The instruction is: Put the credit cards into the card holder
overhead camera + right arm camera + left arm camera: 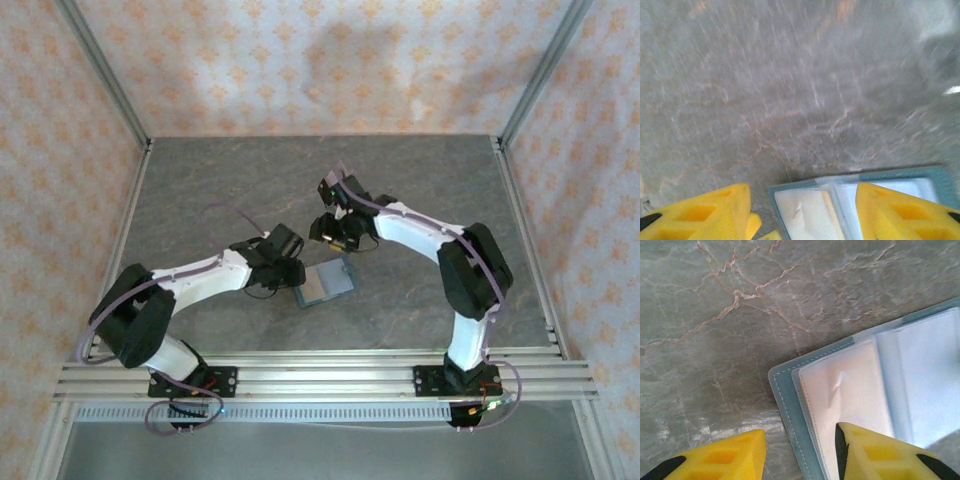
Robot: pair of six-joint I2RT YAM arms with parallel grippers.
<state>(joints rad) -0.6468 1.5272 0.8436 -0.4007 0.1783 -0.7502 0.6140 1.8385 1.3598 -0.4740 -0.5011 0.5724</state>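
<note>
We see the card holder [326, 282] lying open and flat on the grey marbled table [220, 190], a little toward 6 o'clock from the table's middle in the top view. It is turned slightly, so its corners point away from the table's edges.

The left gripper [288, 272] sits just beside the card holder at its 9 o'clock edge. The right gripper [335, 238] hangs close to its 12 o'clock edge.

From the left wrist, the left gripper [799, 442] has its yellow fingers [720, 457] spread apart, with nothing pinched between them. One finger is over bare table at 7 o'clock of the frame. The other is over the card holder [785, 390] at 5 o'clock. We see the teal stitched border, a clear sleeve over a cream-coloured page, and a pale blue page beyond it toward 3 o'clock. We cannot tell whether the cream panel is a card or the lining.

The right wrist view is blurred. There the right gripper [802, 200] also stands spread, its yellow fingers [710, 212] at 7 and 5 o'clock. The card holder [830, 207] shows at 6 o'clock, one corner lying between the fingers. We see no grip on it.
</note>
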